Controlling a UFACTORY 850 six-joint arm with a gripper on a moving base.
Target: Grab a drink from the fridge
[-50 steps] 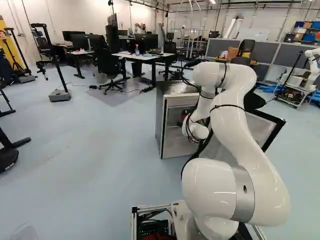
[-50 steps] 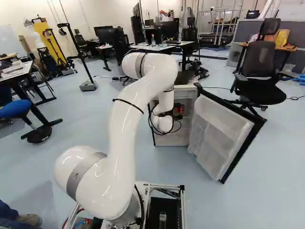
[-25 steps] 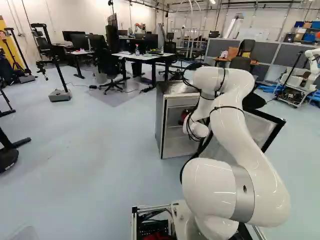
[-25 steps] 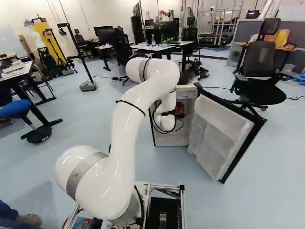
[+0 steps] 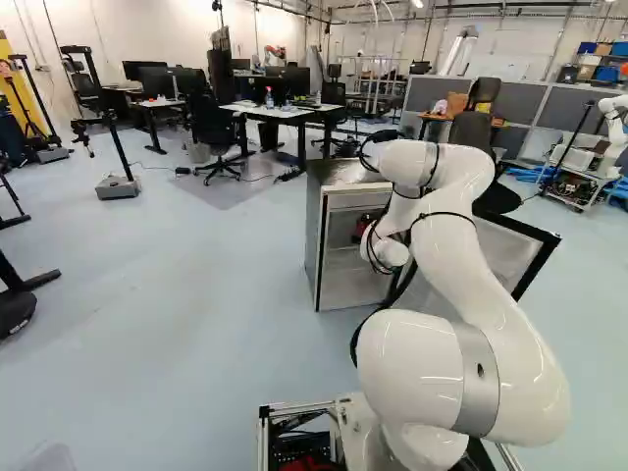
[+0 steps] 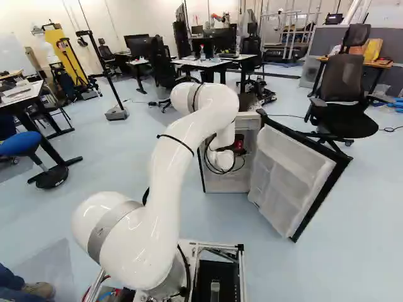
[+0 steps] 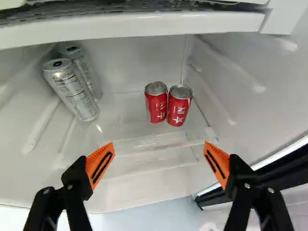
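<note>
In the left base view the arm point(image 5: 471, 235) reaches to the fridge point(image 5: 336, 245). In the right base view the door point(image 6: 293, 179) hangs open beside it. In the wrist view the tool point(image 7: 159, 149) is spread wide, holding nothing; two red cans point(image 7: 178, 107) stand upright ahead of its gap, silver cans point(image 7: 72, 91) off to one side. Going for red likely means reaching straight in.

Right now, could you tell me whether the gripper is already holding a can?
No, the gripper stands open, and both red cans stand beyond it.
</note>
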